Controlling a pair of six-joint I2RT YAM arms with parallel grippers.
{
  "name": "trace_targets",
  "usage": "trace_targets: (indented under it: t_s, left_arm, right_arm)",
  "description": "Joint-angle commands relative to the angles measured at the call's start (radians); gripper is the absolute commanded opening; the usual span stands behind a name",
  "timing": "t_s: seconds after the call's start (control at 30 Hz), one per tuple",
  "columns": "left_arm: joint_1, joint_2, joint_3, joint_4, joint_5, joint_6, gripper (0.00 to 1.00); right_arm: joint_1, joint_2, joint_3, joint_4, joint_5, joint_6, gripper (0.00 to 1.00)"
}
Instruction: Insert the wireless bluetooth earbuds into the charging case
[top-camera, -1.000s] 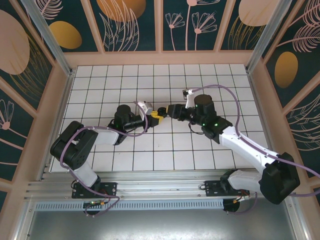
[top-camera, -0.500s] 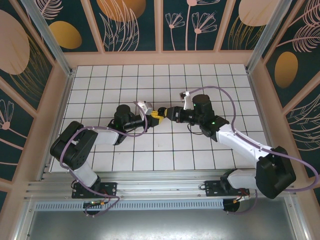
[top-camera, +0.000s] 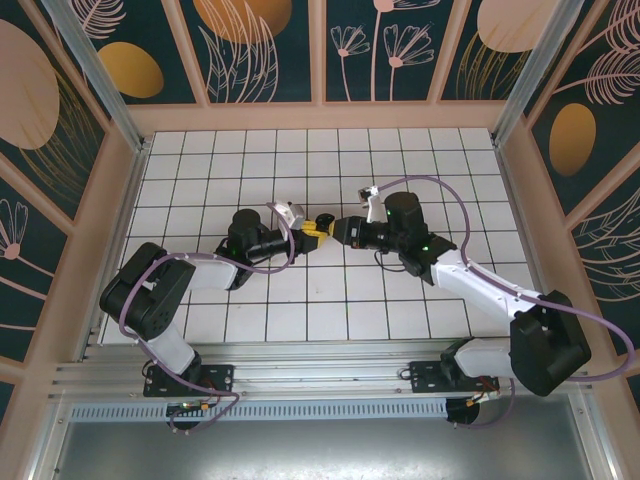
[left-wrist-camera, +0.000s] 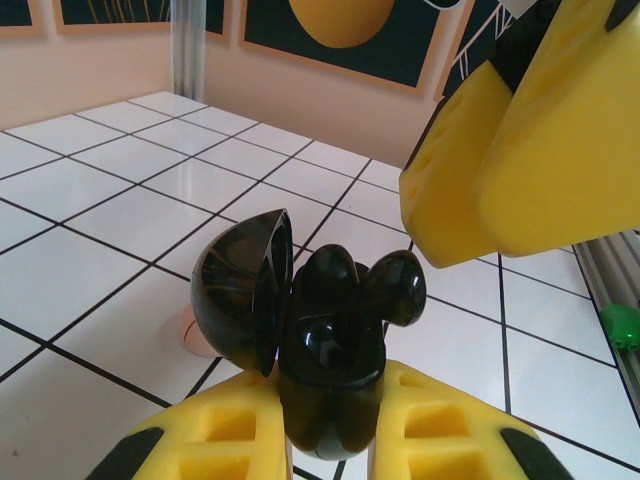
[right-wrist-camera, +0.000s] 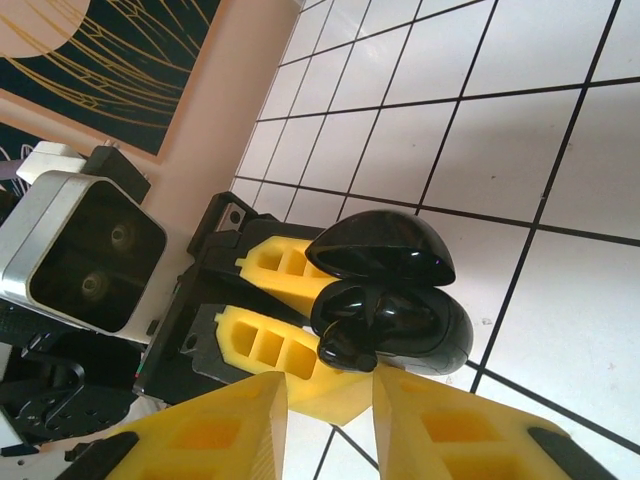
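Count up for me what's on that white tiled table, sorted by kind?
Robot arms: 2, the left arm and the right arm
Charging case: 1, black, lid open, gripped by the left gripper
Earbud: 1 for sure, sitting in the case; black on black, so I cannot tell whether there is a second
Total: 4

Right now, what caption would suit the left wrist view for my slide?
Left fingers hold the open black charging case, an earbud sticking out, right fingers close above.
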Motion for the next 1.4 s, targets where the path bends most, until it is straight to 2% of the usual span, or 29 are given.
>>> trace_targets:
  t_s: [0.0,0.63,0.8,0.9,1.0,1.37]
  left_arm:
    - [0.000,-0.029,0.029,0.035,0.030,0.008,0.07]
    - [0.001,-0.045,0.026,0.027,0.029,0.007,0.07]
    - [0.000,-0.047,0.026,0.023,0.028,0.008,0.07]
    - [0.001,-0.048,0.026,0.024,0.028,0.008,0.07]
    - [0.001,-0.047,0.026,0.024,0.028,0.006,0.07]
    - [0.001,-0.048,0.024,0.025,0.027,0.003,0.07]
  right_arm:
    - [-0.019,-0.001,-0.026,0.069,-0.037,0.027,0.28]
    - [-0.031,0.011,-0.049,0.153,-0.098,0.062,0.20]
    - [-0.032,-0.031,-0.058,0.142,-0.096,0.058,0.25]
    - [-0.066,-0.039,-0.058,0.139,-0.101,0.061,0.29]
    - [-0.067,-0.026,-0.053,0.152,-0.112,0.065,0.29]
    - [-0.067,0.015,-0.039,0.199,-0.150,0.080,0.22]
